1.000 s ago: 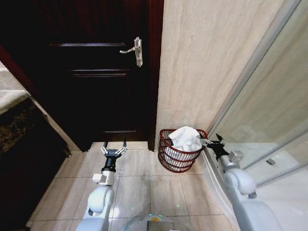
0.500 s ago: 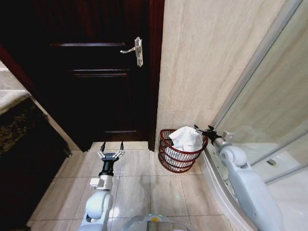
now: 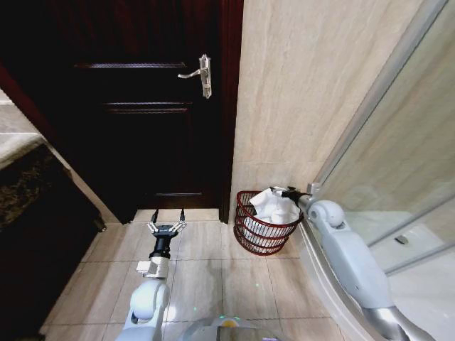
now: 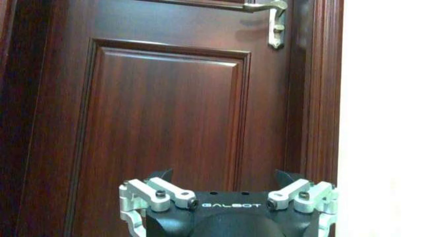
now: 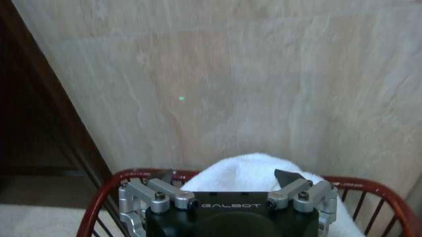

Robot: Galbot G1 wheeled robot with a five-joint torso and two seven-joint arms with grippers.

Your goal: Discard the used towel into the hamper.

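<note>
The towel (image 3: 273, 206) lies heaped in the hamper (image 3: 250, 238), its crown rising above the rim, directly under the right gripper (image 3: 284, 192), whose jaws stand apart and empty. The hamper holds nothing else visible. My guess at the risk: the high-piled cloth could catch a fingertip and be dragged over the rim. The left gripper (image 3: 168, 226), spread open, waits well apart, facing the door (image 3: 142, 106).

Soft white cloth towel (image 3: 274, 207) in the red wire hamper (image 3: 249, 234); glossy dark wood door (image 3: 142, 106); polished beige floor tiles (image 3: 206, 273).
</note>
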